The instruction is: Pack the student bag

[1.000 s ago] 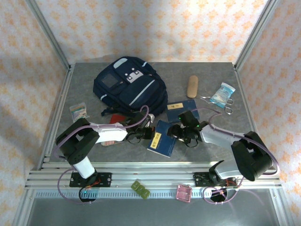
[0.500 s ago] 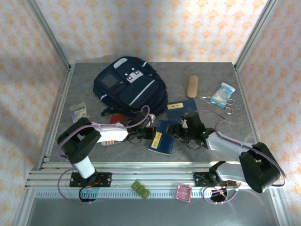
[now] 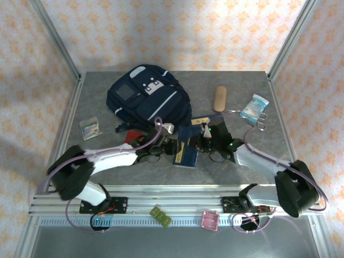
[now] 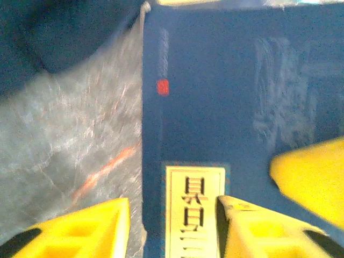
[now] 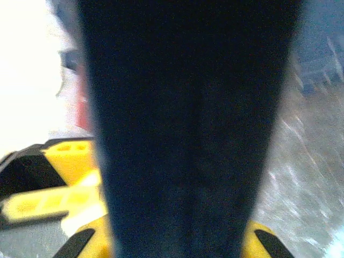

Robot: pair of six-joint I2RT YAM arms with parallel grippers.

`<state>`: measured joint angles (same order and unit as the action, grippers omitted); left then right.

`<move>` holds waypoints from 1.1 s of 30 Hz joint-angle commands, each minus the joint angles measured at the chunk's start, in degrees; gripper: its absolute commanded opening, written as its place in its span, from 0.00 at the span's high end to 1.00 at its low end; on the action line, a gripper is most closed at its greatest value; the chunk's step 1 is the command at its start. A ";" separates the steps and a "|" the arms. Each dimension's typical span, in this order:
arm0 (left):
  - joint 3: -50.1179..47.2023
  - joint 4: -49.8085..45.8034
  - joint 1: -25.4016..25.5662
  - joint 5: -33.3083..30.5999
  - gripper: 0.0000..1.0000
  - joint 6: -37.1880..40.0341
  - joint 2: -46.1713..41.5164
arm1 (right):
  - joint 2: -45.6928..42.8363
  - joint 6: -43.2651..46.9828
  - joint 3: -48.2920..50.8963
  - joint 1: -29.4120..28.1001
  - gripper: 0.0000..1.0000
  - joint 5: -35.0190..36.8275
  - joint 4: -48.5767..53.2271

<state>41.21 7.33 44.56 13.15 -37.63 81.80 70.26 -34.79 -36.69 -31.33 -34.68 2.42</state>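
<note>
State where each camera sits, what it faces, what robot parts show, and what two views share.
Top: high behind the bases, looking down at table, backpack, left arm, right arm.
Left wrist: on the left arm, facing the book; own yellow fingers show.
Right wrist: on the right arm, tight against a dark book edge between its fingers.
Shared: top and left wrist both show the book.

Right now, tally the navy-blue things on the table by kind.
Bag: 1
Books: 2
Total: 3
</note>
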 commanded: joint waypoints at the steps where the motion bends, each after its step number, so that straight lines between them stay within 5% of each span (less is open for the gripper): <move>1: -2.91 8.28 -1.77 -5.75 0.35 -1.74 -9.66 | -5.33 7.27 -7.55 2.79 1.00 -1.57 2.98; 7: -8.62 24.38 -8.97 -2.05 0.06 -1.08 -21.74 | -2.95 11.14 -14.55 8.40 1.00 -8.03 2.59; 14: -2.81 20.16 -20.33 14.96 0.01 1.35 -19.06 | 1.88 17.03 -22.08 9.09 0.99 -18.02 1.80; 22: 3.21 18.97 -22.67 32.54 0.03 2.61 -12.15 | 5.06 20.49 -25.11 7.95 0.97 -38.31 0.82; 29: 1.30 28.76 -22.54 41.17 0.07 -2.64 -10.53 | 5.77 22.22 -24.40 6.70 0.99 -42.94 0.31; 33: 1.79 28.98 -22.50 44.63 0.33 -3.98 -8.57 | 5.96 21.30 -25.01 6.80 0.99 -42.30 -0.77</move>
<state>42.70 31.53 22.02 52.01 -39.62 71.83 76.03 -14.06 -59.94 -24.67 -74.61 5.02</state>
